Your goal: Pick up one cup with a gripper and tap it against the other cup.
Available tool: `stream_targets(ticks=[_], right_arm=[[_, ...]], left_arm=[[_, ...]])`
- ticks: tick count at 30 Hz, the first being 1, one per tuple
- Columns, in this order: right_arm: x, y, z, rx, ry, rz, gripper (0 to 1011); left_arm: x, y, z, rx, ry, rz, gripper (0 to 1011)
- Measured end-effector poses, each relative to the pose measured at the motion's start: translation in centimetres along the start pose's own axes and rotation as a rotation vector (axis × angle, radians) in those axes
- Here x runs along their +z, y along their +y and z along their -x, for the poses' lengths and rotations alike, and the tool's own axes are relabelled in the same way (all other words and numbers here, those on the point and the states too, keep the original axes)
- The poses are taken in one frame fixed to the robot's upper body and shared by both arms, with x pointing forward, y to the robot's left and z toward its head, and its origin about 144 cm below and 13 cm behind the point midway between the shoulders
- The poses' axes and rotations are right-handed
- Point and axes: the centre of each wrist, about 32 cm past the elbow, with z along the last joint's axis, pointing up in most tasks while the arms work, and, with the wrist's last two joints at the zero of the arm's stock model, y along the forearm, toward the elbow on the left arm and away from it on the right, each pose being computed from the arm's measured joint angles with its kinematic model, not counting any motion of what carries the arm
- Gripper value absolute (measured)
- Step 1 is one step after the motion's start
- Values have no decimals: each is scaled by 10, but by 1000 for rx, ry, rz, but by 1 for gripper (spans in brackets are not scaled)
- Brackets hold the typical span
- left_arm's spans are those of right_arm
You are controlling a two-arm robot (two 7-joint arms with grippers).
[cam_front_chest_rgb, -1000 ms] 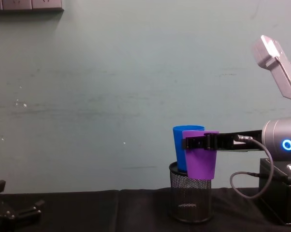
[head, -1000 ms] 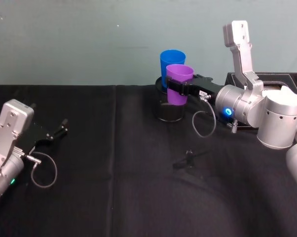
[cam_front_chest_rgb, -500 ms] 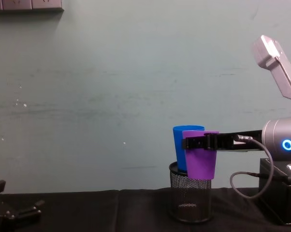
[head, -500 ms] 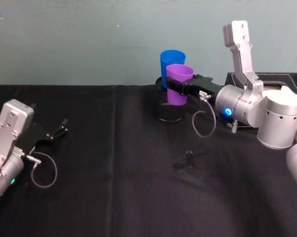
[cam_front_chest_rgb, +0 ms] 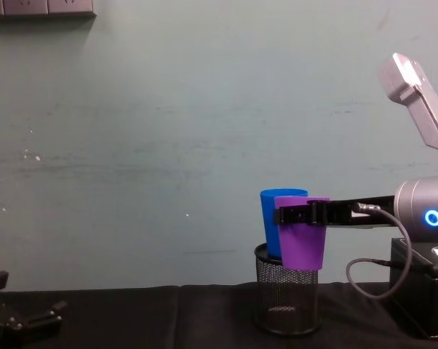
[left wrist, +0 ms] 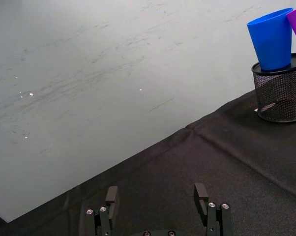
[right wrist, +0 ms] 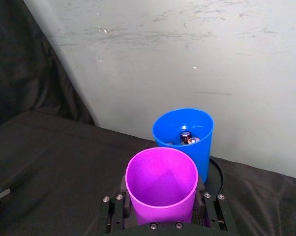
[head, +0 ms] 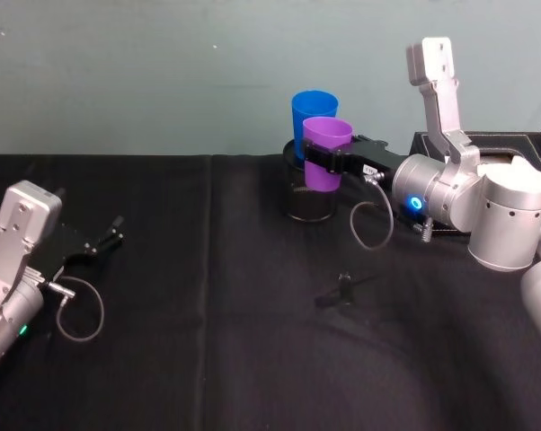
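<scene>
My left gripper (left wrist: 156, 189) has its jaws spread, desk (left wrist: 187, 162) ahead, blue cup (left wrist: 272, 37) standing on the mesh holder (left wrist: 281, 96).

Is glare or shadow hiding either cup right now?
Chest view: the purple cup, in the right hand, and the blue cup stand out against the pale wall, no glare. Right wrist view: even light inside both. Head view: the mesh holder nearly blends into the black cloth.

A black cloth covers the bench (head: 208, 359). On it stand a black wire-mesh holder (head: 308, 205) at the back and a black box (head: 513, 137) far right; 1 small dark item (head: 341, 292) lies near the middle.
</scene>
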Motion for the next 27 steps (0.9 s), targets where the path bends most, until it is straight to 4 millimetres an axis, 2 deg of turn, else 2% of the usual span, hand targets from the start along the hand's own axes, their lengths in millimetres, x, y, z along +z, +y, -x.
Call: stream_targets(ticks=[27], right_arm=[[0,0,0,0,0,0,726]], left_arm=[[0,0,0,0,0,0,1000]])
